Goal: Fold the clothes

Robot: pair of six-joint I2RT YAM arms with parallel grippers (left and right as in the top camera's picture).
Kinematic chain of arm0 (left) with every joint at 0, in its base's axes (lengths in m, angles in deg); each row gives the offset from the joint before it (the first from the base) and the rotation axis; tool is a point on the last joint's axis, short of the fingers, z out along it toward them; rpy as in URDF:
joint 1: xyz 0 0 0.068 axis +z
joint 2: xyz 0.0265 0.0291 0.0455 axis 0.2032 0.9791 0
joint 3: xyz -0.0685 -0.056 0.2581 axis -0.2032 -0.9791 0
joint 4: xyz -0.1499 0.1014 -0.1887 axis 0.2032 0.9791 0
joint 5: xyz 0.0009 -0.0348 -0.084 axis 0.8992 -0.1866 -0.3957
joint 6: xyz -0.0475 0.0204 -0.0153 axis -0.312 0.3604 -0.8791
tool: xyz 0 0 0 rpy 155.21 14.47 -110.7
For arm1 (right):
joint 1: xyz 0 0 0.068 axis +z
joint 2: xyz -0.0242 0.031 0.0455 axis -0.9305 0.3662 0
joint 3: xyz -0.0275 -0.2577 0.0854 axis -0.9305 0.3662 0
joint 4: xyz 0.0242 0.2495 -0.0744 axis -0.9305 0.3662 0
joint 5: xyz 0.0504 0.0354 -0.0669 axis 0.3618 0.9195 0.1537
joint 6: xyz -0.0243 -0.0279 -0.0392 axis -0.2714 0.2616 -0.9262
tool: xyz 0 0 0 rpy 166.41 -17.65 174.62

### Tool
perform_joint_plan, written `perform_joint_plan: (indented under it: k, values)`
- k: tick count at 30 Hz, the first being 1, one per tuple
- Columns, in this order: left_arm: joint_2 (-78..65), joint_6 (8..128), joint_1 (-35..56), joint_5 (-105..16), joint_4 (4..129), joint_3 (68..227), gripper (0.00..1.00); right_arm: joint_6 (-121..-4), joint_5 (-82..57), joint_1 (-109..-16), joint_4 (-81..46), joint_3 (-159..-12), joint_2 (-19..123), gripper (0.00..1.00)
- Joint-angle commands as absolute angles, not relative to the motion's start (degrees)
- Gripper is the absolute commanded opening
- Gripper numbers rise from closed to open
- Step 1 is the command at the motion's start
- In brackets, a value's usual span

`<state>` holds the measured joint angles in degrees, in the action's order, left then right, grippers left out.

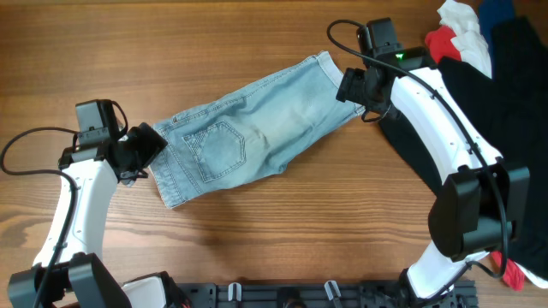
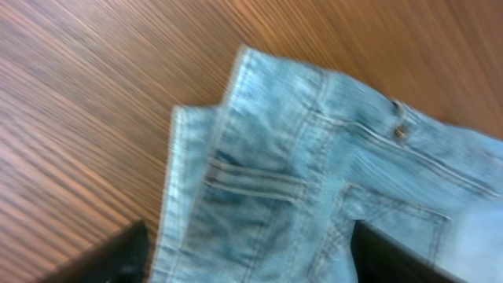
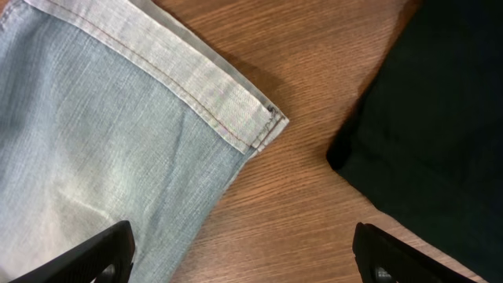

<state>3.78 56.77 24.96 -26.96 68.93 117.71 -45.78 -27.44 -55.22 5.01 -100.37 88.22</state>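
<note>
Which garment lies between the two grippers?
The light blue faded denim shorts, spread flat mid-table; the black garment and red-and-white garments sit at the right edge.

Faded light-blue shorts (image 1: pixel 257 128) — brown wood-grain table (image 1: pixel 257 244).

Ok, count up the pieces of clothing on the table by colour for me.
Light blue denim shorts: 1
Black garment: 1
White garment: 1
Red cloth: 2, the other at the bottom right edge
Dark blue cloth: 1
Total: 6, if each patch is a separate piece; the pile hides that.
</note>
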Motion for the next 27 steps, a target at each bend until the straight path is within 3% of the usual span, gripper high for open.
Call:
perform_joint_plan:
  k: [1, 3, 4, 14, 18, 27]
  values:
    - [4.44, 55.98, 23.97, -33.56, 68.73, 117.6, 0.36, -46.19, -26.71, -55.09, 6.04, -100.85, 89.58, 0.9]
    - [4.48, 55.68, 22.99, -33.82, 68.54, 117.6, 0.16, -46.45, -26.69, -55.09, 6.41, -100.85, 89.58, 0.9]
    - [4.5, 55.7, 22.16, -33.78, 68.43, 117.6, 0.12, -46.89, -26.69, -55.09, 6.45, -100.85, 89.58, 0.89]
    - [14.21, 55.7, 16.78, -33.73, 64.03, 114.69, 0.16, -47.61, -26.67, -55.09, 7.24, -100.85, 89.58, 0.89]
    - [20.5, 55.7, 17.0, -33.49, 66.92, 114.6, 0.06, -49.8, -26.41, -55.09, 6.94, -100.85, 89.58, 0.9]
    - [21.71, 57.91, 22.77, -14.11, 69.74, 114.67, 0.08, -60.29, -20.4, -55.09, 3.37, -100.85, 89.93, 0.89]
